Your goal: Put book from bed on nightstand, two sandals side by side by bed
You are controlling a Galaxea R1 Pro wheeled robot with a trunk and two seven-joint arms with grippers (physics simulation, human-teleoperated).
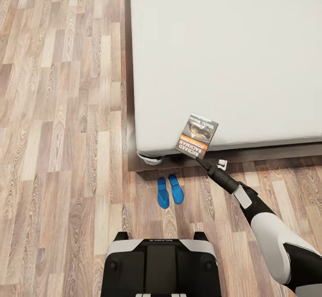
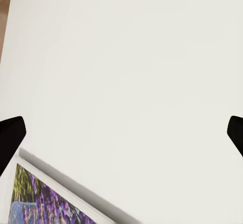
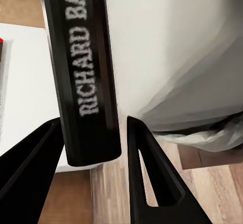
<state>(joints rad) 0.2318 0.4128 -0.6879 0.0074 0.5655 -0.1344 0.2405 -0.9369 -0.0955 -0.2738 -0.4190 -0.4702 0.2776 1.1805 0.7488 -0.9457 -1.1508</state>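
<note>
Right gripper is clamped on the book, fingers either side of its spine, holding it up over the bed near the corner. Two sandals lie side by side on the floor just off that corner. Left gripper spread wide, nothing in it, facing a white wall w/ a lavender picture.

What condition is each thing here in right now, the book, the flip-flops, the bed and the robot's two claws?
book: gripped by its spine, lifted at the bed's corner.
right gripper: shut on the book.
left gripper: jaws wide apart, holding nothing.
sandals: flat on the floor, side by side, by the bed's corner.
bed: mattress top bare.
</note>
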